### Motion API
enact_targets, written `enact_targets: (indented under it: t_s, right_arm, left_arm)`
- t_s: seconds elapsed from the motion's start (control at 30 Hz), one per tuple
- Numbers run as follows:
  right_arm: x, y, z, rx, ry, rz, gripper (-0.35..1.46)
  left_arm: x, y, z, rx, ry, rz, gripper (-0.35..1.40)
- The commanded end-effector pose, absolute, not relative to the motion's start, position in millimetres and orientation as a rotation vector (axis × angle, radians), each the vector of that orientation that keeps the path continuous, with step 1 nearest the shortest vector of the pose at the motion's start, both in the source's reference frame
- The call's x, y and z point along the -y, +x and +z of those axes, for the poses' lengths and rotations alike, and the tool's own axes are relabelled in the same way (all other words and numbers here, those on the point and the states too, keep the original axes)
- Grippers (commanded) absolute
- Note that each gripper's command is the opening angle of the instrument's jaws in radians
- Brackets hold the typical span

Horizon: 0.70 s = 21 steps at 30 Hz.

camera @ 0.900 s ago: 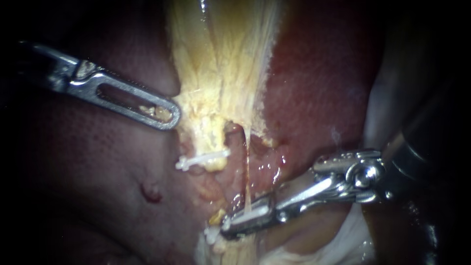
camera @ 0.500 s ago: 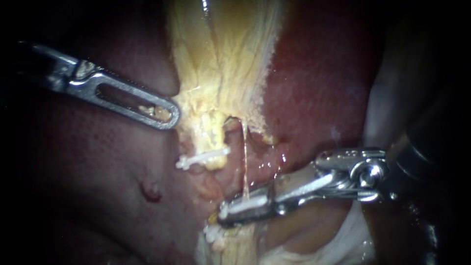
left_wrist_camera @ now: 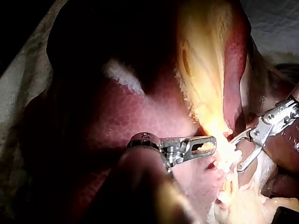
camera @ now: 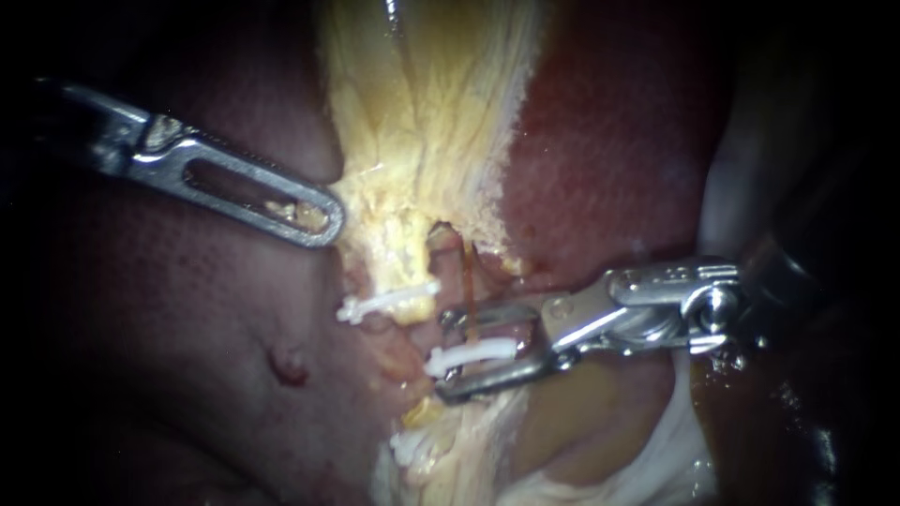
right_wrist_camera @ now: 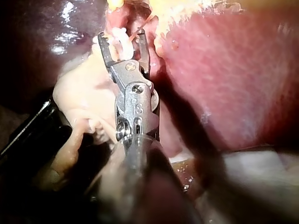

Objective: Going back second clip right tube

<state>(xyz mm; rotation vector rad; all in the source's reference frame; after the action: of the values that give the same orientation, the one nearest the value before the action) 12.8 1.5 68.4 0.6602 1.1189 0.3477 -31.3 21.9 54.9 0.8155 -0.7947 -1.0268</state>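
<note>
Because the tube (camera: 466,281) looks thin, soft and slippery, better not to grip it bare; right instrument (camera: 447,354) has jaws spread around its clip (camera: 480,352), left instrument (camera: 323,217) pinches yellow tissue (camera: 375,211).

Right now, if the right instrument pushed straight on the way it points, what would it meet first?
Most likely the white clip on the right tube, which lies across the gap between the right instrument's open jaws, though depth is hard to judge.
</note>
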Motion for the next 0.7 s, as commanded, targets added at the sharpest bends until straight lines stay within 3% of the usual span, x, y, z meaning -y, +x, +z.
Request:
enact_targets:
  t_s: [0.03, 0.23, 0.4, 0.7]
  right_arm:
    - [-1.6, 12.6, 68.6, -1.120, 0.651, 0.344, 0.50]
    - [-2.2, 10.6, 68.2, -1.135, 0.605, 0.301, 0.50]
    - [-3.5, 7.9, 66.1, -1.154, 0.551, 0.241, 0.50]
    - [-5.7, 4.8, 63.0, -1.164, 0.483, 0.212, 0.50]
  left_arm:
    - [-21.9, -31.3, 54.9, 0.795, 0.816, -1.027, -0.35]
    - [-21.8, -31.3, 54.9, 0.795, 0.816, -1.026, -0.35]
    - [-21.8, -31.2, 54.9, 0.795, 0.816, -1.026, -0.35]
    - [-21.8, -31.4, 55.3, 0.795, 0.813, -1.026, -0.35]
